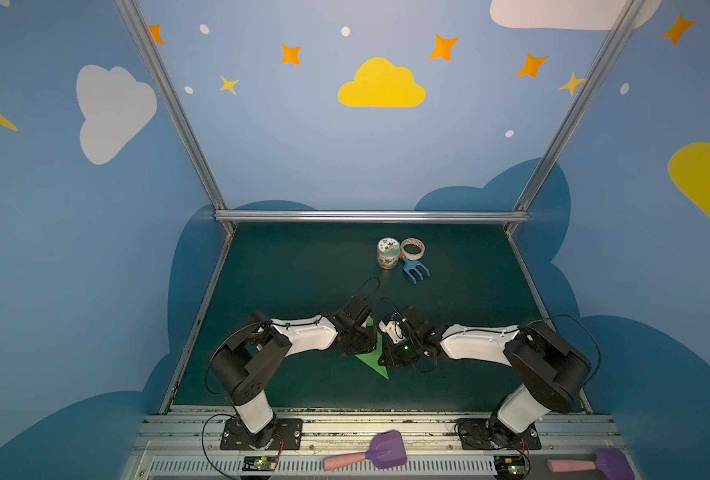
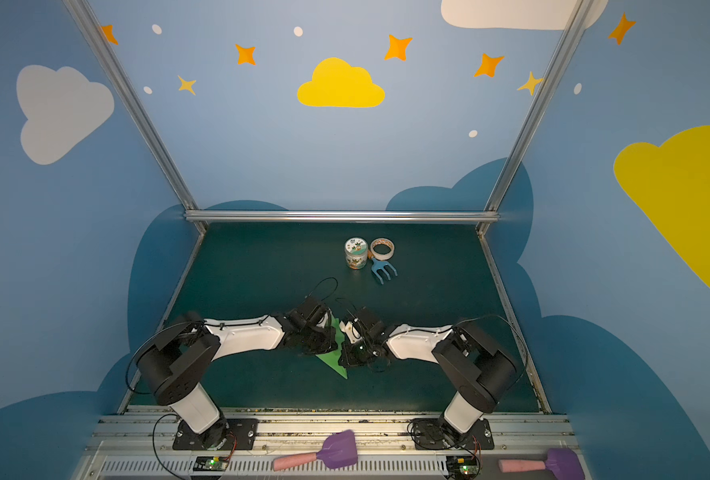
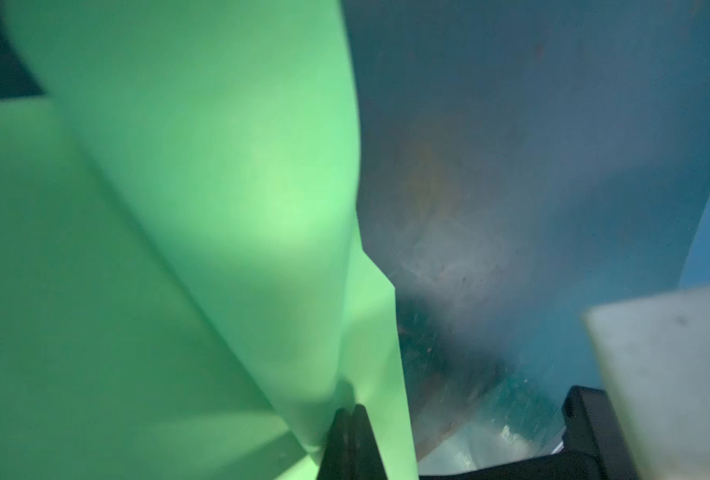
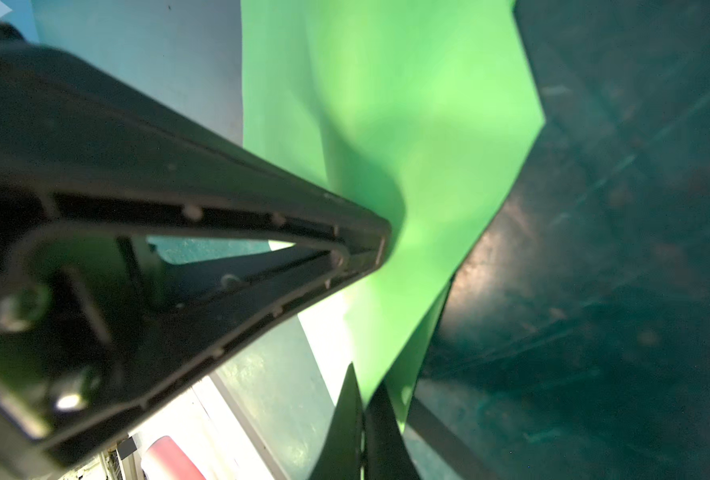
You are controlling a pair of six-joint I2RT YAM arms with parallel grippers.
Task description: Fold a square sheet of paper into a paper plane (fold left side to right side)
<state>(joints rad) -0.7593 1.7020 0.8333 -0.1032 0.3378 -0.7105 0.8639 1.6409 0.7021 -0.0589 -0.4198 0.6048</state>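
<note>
Between left claw (image 3: 351, 411) and right claw (image 4: 363, 401), paper plane (image 1: 373, 360) pinched; green, creased, pointed.

Dim, bluish top views with bowed edges; soft, blurred wrist close-ups, pale glare on the paper plane (image 3: 287, 208).
</note>
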